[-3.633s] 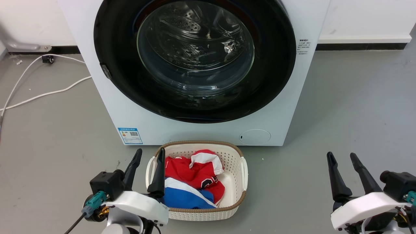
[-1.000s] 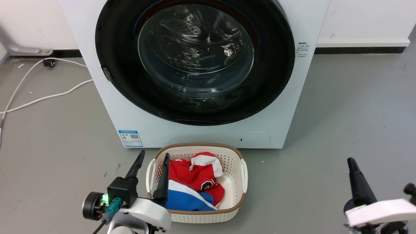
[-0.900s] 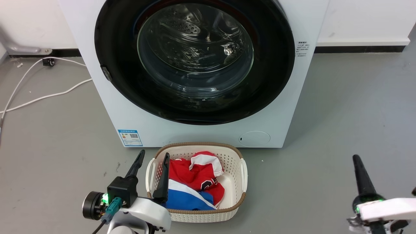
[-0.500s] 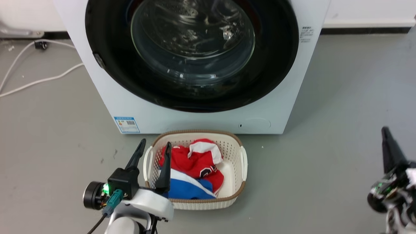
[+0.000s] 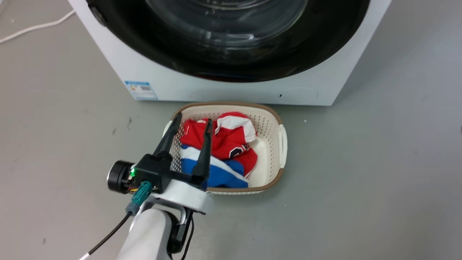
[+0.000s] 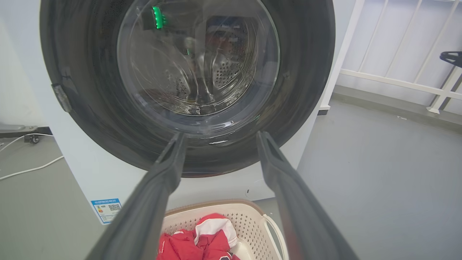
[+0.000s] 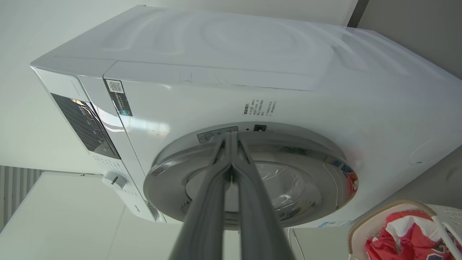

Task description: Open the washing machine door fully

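Washing machine door [image 6: 187, 72] slightly ajar on the washing machine [image 7: 252, 72]; my right gripper [image 7: 231, 134] pinched empty, aimed at its rim, likely to pry; left gripper [image 5: 193, 118] spread, idle above laundry basket [image 5: 283, 142].

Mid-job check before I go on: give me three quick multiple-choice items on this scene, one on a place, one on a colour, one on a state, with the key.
1. Where does the laundry basket stand relative to the washing machine?
A. On the floor just in front of it
B. On top of it
C. Inside it

2. What colours are the clothes in the basket?
A. Green and yellow
B. Red, white and blue
C. Black and grey

3. How is the washing machine door?
A. Swung fully open
B. Taken off
C. Slightly ajar

Key:
1 A: the head view shows it on the grey floor below the machine's white front.
2 B: red and white cloth lies over a blue piece.
3 C: in the right wrist view the door's near edge stands off the machine's front.
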